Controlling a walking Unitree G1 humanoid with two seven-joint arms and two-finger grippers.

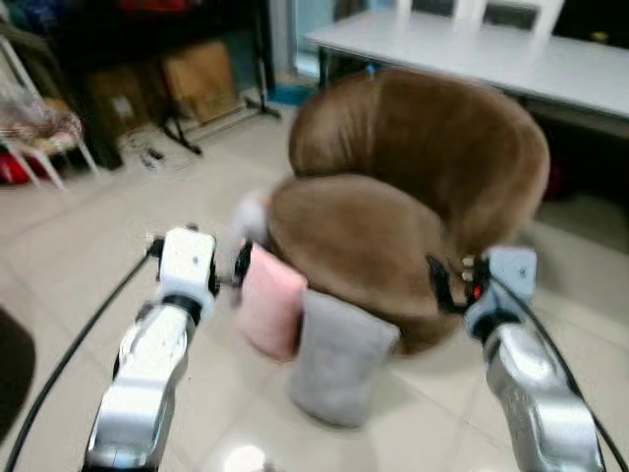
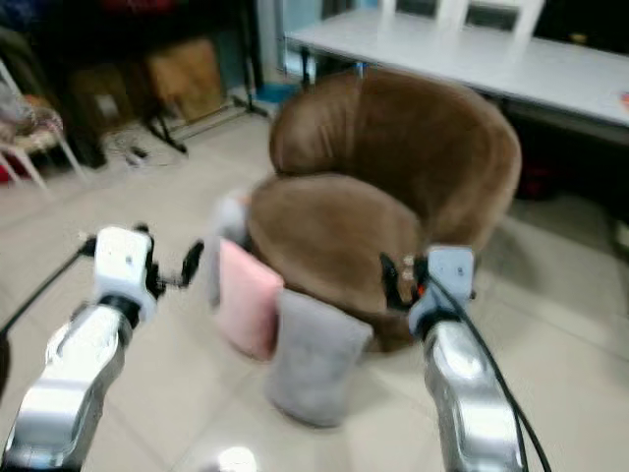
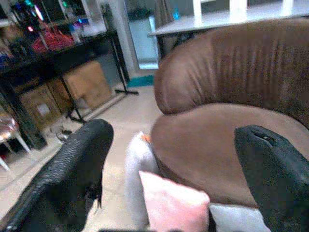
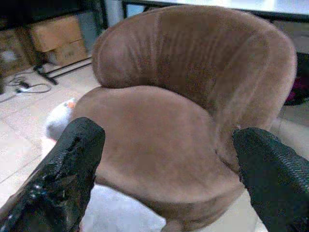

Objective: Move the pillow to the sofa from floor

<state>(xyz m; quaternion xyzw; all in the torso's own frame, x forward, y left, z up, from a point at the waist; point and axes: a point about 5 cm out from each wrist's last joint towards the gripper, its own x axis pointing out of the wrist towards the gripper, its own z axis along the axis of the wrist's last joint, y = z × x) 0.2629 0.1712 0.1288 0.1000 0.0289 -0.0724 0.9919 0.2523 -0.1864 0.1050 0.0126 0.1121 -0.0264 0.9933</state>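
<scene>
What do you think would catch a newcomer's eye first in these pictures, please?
Probably the big round brown sofa in the middle of the tiled floor, with a white table behind it. Next, the pink pillow and the grey pillow on the floor, propped against the sofa's front. The left gripper and right gripper are both raised toward them, fingers spread wide.

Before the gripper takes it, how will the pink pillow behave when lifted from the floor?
The pink pillow looks plump and fabric-covered, so it is probably light and should squash rather than slip. It stands on edge against the brown sofa, touching the grey pillow, which may topple once the pink one leaves.
</scene>
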